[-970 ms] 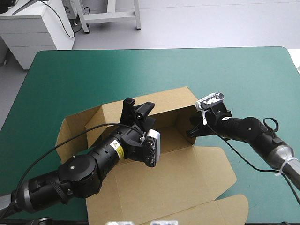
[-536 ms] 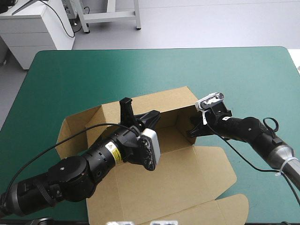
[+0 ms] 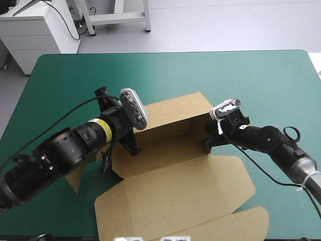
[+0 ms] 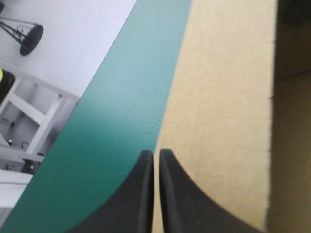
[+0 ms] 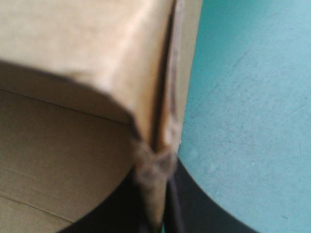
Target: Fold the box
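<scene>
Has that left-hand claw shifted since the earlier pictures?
Yes. The left gripper has swung from over the middle of the box toward the left edge of the table, to the box's left wall. The right gripper stayed put.

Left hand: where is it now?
High view: left hand at the left end of the box, opposite the right hand; its wrist view shows it shut on nothing, above the box.

The left gripper (image 4: 156,154), with its black curved fingers, has left the middle of the brown cardboard box (image 3: 175,186). It has swung to the box's left side, at the left centre of the high view. Its fingers were wide apart earlier and are now almost together above the box. The left side panel (image 3: 119,163) already stood out from the box's left end before.
</scene>
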`<action>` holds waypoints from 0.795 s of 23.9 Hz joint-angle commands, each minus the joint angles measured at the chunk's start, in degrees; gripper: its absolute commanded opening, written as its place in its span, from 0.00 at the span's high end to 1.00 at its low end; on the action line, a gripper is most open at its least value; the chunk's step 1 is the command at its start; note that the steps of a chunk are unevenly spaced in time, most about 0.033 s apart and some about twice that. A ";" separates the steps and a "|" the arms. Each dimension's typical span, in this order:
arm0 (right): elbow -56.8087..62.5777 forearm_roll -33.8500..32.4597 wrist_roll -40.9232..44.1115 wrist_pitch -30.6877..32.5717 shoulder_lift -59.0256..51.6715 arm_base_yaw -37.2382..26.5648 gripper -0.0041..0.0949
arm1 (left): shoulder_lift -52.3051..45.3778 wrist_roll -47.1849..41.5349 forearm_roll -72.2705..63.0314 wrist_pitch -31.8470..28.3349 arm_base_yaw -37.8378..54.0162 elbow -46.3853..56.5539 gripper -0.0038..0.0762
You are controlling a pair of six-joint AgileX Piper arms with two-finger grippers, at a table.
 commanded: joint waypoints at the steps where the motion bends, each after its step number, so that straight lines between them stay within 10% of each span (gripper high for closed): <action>1: -1.81 -0.21 1.87 -0.76 -2.91 0.00 0.97 | -1.25 3.19 -7.39 -2.55 7.53 -4.09 0.93; 19: -13.07 -26.52 34.13 18.88 -6.35 0.00 0.97 | -1.16 -0.10 -25.19 12.28 45.02 -9.61 0.94</action>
